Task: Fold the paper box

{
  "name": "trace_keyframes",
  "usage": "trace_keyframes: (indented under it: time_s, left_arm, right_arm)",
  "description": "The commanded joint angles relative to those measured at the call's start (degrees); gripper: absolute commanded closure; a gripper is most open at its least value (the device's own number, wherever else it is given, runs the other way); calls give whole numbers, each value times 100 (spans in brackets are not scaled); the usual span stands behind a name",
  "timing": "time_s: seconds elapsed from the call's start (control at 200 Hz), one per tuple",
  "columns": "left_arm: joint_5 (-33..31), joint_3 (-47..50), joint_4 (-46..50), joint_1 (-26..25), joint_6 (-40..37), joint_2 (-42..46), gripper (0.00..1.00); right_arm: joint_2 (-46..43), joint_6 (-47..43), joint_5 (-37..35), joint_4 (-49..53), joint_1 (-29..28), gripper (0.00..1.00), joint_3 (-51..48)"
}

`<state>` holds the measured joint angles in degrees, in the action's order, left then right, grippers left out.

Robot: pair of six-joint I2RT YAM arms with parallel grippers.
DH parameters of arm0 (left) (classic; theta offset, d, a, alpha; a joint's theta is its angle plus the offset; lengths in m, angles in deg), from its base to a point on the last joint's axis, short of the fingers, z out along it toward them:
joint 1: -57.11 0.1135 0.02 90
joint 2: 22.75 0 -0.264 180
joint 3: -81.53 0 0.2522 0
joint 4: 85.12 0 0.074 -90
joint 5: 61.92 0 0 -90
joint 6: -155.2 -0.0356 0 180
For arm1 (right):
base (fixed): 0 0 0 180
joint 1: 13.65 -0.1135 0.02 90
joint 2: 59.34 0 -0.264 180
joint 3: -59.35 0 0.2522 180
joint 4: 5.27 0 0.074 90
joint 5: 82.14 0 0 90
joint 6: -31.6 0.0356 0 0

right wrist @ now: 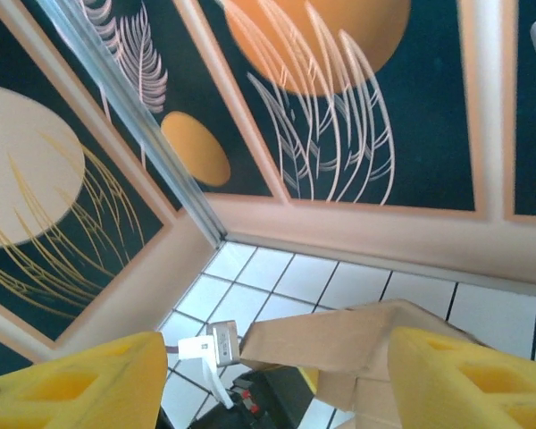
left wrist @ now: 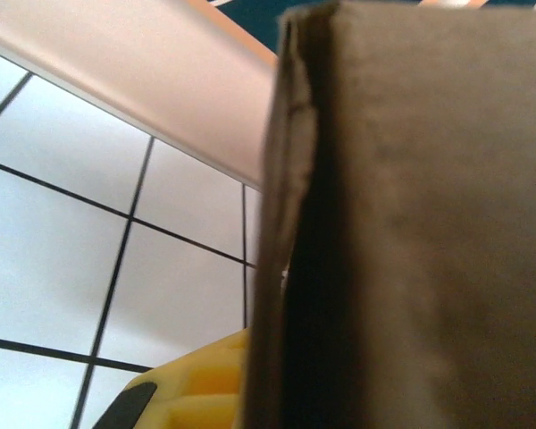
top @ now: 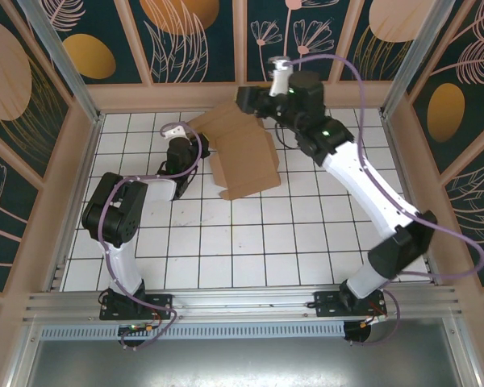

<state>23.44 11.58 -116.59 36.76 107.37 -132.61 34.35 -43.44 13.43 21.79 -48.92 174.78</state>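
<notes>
The paper box [top: 244, 161] is brown cardboard, partly folded, lying on the white tiles at the back middle with a flap raised toward the back wall. My left gripper [top: 198, 147] is at the box's left edge. In the left wrist view a doubled cardboard wall [left wrist: 429, 223] stands right against the one yellow finger [left wrist: 192, 389] that shows; the other finger is hidden behind it. My right gripper [top: 246, 101] hovers at the box's far top corner. It is open [right wrist: 277, 393], its yellow fingers [right wrist: 71, 384] wide apart, with the raised flap [right wrist: 339, 340] below and between them.
A low wooden wall [top: 242, 95] runs just behind the box, with another wall [top: 73, 169] on the left. The left arm's wrist camera [right wrist: 210, 344] sits close beside the box's cardboard wall. White tiles [top: 250, 242] spread out in front of the box.
</notes>
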Motion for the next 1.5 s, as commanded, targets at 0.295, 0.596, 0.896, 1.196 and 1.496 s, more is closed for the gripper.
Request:
trace_keyframes:
  time_s: [0.295, 0.596, 0.896, 1.196, 1.496]
  left_arm:
    - [-546, -53, 261, 6, -323, 352, 100]
    - [-423, -15, 146, 5, -296, 329, 100]
    - [-422, 11, 131, -1, -295, 348, 100]
    - [-388, -24, 181, -3, -262, 309, 100]
    - [-369, -75, 247, -3, -237, 256, 100]
  right_arm:
    - [1747, 182, -618, 2073, -157, 40, 2188]
    - [2003, 424, -483, 2096, -28, 52, 2222]
    - [2224, 731, -394, 2188, 29, 67, 2435]
    - [2429, 833, -328, 2440, 42, 72, 2674]
    - [2412, 834, -372, 2441, 40, 97, 2674]
